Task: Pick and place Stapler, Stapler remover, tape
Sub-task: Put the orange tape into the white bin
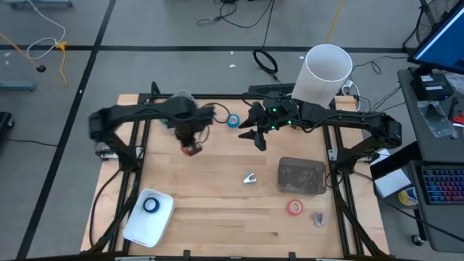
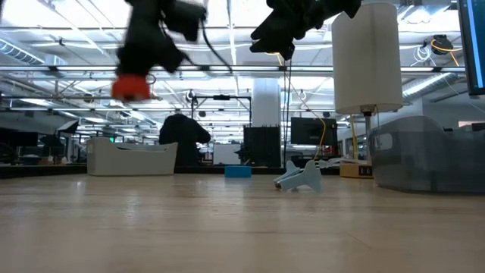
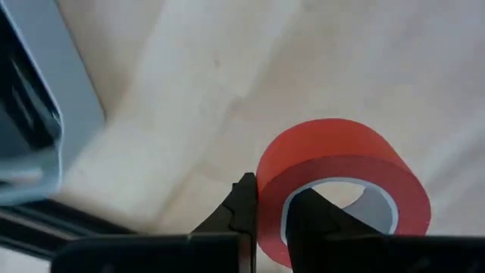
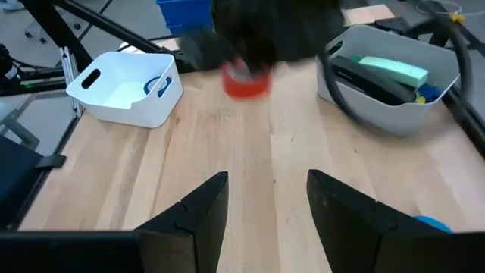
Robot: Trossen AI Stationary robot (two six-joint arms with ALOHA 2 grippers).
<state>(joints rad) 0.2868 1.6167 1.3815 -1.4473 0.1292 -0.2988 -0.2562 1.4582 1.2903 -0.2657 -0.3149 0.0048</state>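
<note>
Left gripper (image 1: 191, 145) is up off the table at rear left, clenched on a red tape roll (image 1: 191, 149); in the left wrist view one finger (image 3: 242, 216) sits outside the roll's wall and the other inside its pale core, so the wall is pinched between them. In the low view the red tape roll (image 2: 132, 87) hangs clear above the wood, nothing under it.

Right gripper (image 1: 259, 135) is raised over the rear centre, jaws released and apart, holding nothing; bare tabletop shows between its fingers (image 4: 198, 208).

Other tape: a blue roll (image 1: 233, 120) lies at the rear edge between the two grippers, another blue roll (image 1: 151, 205) lies inside the white bin (image 1: 138, 226) at front left, and a second red roll (image 1: 294, 207) lies flat at front right, just in front of the grey translucent bin (image 1: 301, 176).

A small silvery clawed thing (image 1: 249, 177), probably the stapler remover, sits mid-table left of the grey bin. Another small grey item (image 1: 318, 217) lies beside the front red roll; cannot tell what it is. A tall white cylinder (image 1: 323, 72) stands at rear right, behind the right arm. Wooden table (image 1: 217, 217) between the left gripper and the white bin is open.
</note>
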